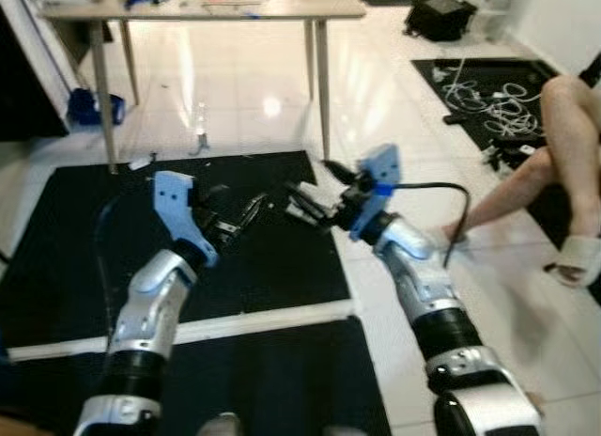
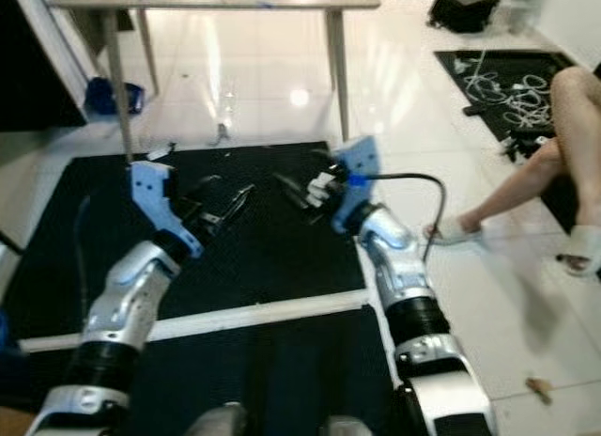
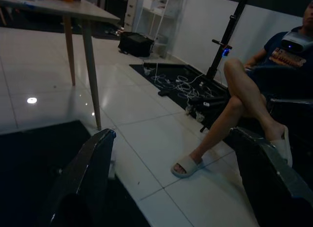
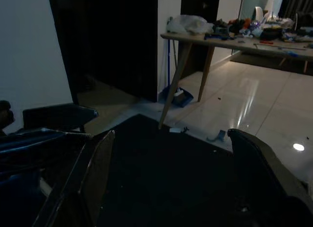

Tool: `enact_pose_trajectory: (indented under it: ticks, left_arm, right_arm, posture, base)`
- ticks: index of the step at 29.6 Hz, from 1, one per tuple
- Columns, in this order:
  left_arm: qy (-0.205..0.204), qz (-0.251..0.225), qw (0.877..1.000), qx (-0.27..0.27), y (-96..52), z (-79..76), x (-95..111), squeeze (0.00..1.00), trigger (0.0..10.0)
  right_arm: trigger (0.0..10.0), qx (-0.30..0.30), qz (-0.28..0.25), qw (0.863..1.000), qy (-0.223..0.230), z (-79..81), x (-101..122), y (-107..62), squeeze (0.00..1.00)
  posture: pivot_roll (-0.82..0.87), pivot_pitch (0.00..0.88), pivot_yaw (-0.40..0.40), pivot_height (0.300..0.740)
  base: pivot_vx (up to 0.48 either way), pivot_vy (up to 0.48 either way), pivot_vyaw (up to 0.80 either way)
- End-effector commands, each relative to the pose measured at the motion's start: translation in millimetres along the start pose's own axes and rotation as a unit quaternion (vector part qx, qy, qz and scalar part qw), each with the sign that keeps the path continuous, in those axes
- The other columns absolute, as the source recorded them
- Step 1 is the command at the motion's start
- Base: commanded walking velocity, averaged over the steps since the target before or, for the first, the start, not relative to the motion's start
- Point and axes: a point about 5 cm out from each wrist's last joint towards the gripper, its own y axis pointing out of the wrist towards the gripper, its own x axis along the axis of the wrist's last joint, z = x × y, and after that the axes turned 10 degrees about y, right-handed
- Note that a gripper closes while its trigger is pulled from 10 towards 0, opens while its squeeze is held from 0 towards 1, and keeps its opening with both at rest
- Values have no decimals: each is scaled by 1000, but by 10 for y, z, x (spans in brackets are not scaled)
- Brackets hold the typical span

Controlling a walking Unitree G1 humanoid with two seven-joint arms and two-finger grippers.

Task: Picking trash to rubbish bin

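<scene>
Jaws apart and holding nothing on both grippers, left [image 1: 246, 215] and right [image 1: 310, 201], above the black mat [image 1: 272, 267].

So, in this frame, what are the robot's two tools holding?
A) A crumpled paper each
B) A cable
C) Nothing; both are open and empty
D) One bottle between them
C: the left tool and right tool hover over the black mat with fingers spread and nothing between them.
</scene>
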Motion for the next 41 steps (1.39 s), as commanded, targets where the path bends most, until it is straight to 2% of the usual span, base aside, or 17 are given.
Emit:
enact_pose_trajectory:
  ticks: [1,25,41]
  left_arm:
    - [-3,5,1000,-4,-3,-28,-40,0,10000]
    - [1,8,1000,-10,7,-39,-59,0,10000]
    - [5,8,1000,-14,11,-47,-57,0,10000]
  right_arm:
    - [10000,-9,1,1000,2,-41,-9,-40,0]
    - [10000,-8,3,1000,3,-46,-28,-46,0]
    - [10000,-8,4,1000,3,-47,-25,-44,0]
  posture:
    - [14,0,-21,740]
    - [12,0,-30,740]
    - [11,0,-28,740]
  base:
    - [360,0,0]
    - [372,0,0]
    - [480,0,0]
